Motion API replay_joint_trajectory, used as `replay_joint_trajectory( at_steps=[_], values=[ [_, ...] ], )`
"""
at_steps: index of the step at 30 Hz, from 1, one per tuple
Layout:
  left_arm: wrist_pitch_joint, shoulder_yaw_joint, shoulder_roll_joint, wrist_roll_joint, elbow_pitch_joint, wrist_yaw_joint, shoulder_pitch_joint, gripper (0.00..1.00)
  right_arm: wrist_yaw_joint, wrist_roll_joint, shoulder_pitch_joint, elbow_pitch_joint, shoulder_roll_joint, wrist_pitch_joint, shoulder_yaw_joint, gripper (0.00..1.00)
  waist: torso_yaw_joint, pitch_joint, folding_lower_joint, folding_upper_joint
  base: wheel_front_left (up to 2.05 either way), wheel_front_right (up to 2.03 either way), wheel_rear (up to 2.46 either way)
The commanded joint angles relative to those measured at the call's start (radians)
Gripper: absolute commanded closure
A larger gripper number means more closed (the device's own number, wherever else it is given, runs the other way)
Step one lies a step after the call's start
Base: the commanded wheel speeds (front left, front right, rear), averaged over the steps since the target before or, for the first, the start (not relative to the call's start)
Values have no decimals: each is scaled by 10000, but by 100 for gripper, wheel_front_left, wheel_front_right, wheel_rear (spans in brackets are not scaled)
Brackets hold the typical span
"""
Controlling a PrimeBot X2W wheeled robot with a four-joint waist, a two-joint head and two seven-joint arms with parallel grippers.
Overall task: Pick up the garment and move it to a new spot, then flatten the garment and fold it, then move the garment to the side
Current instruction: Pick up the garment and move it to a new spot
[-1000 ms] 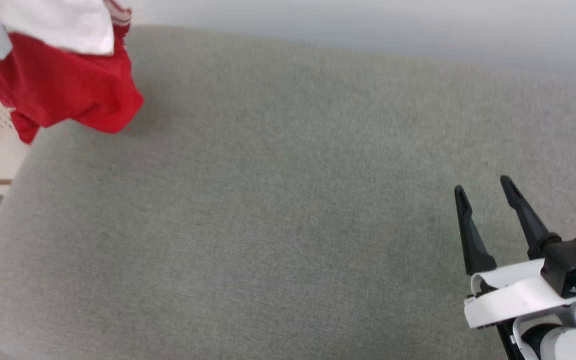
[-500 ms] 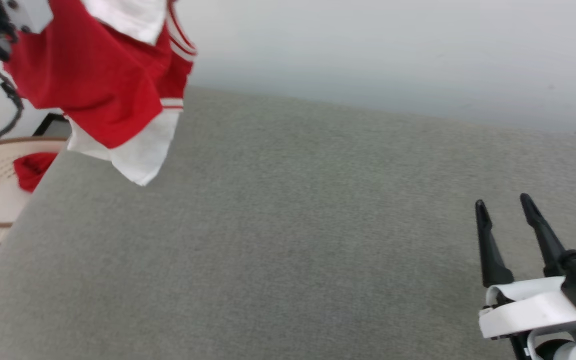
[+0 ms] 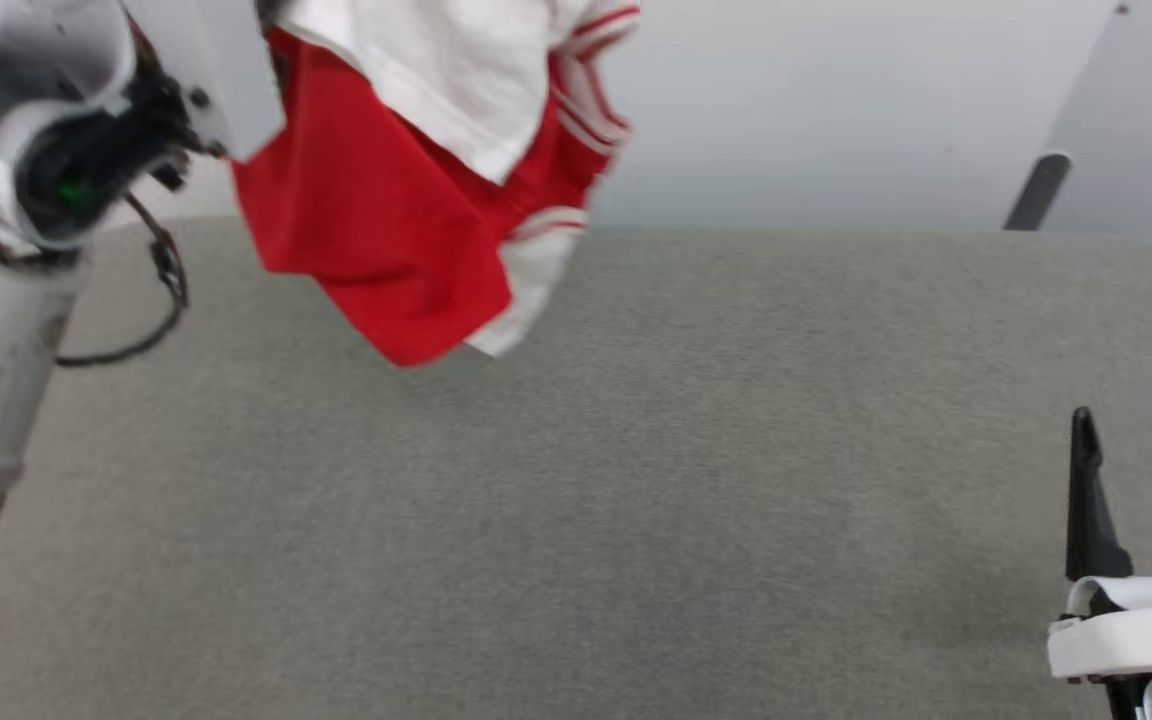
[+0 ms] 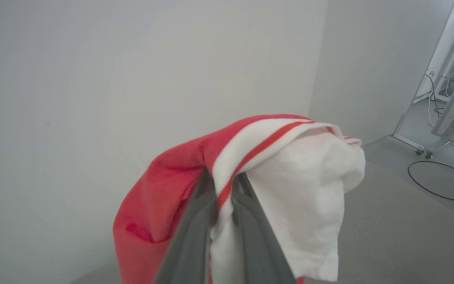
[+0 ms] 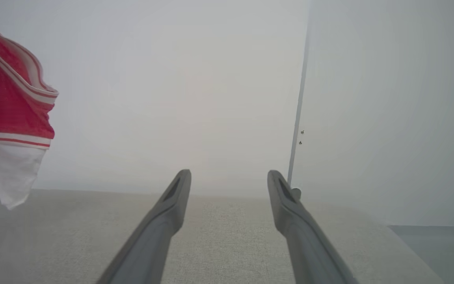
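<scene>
Right end effector (image 3: 1131, 420): nearest, at 4 o'clock in the head view. Fingers spread, nothing between them, idle over the tabletop (image 3: 636, 520).
Left end effector (image 4: 224, 179): clenched on the garment's (image 3: 386, 230) striped trim. Red cloth falls to one side of the fingers, a white sleeve to the other.
Garment, place: hangs bunched from the left arm (image 3: 16, 200) at 11 o'clock, over the far left of the tabletop.
Change: a second ago it hung by the tabletop's left corner; now it is further in over the grey surface. The head camera has swung too, so part of that shift belongs to the view.
Meaning: pick-up looks done and the carry to a new spot is under way. Laying down, flattening and folding are all to come.
Clearance: the lowest red fold hangs clear of the surface.
Cut off: garment's top at 12 o'clock, right end effector's base at 5 o'clock.
Blurred: lettering not readable.
</scene>
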Motion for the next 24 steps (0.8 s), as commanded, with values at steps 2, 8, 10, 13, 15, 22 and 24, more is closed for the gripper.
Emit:
replay_joint_trajectory(
  at_steps=[2, 8, 10, 13, 15, 22, 24],
  values=[
    [202, -61, -150, -193, -868, 410, 415, 100, 1, -57, -152, -53, 19, -79, -252, 0, -753, 233, 0, -1, 0, 0, 0],
    [384, -376, -301, -213, -2411, 914, 1203, 100, 1, 99, -200, 3, 23, -169, -429, 0, -1411, 594, 0, -1, 0, 0, 0],
    [427, -504, -372, -304, -2785, 1061, 1567, 100, 1, 143, -209, 54, 22, -218, -424, 0, -1575, 701, 0, -1, 0, 0, 0],
    [538, -761, -322, -311, -3255, 1288, 2151, 100, 1, 244, -283, 186, 23, -335, -389, 0, -1784, 862, 0, -1, 0, 0, 0],
    [646, -883, -281, -386, -3425, 1489, 2615, 100, 1, 313, -326, 297, 22, -415, -370, 0, -1877, 962, 0, -1, 0, 0, 0],
    [820, -1350, 70, -542, -3263, 1696, 4035, 100, 1, 513, -500, 680, 22, -642, -201, 0, -2063, 1238, 0, -1, 0, 0, 0],
    [882, -1509, 217, -544, -3064, 1565, 4338, 100, 1, 573, -565, 794, 22, -690, -159, 0, -2086, 1288, 0, -1, 0, 0, 0]
  ],
)
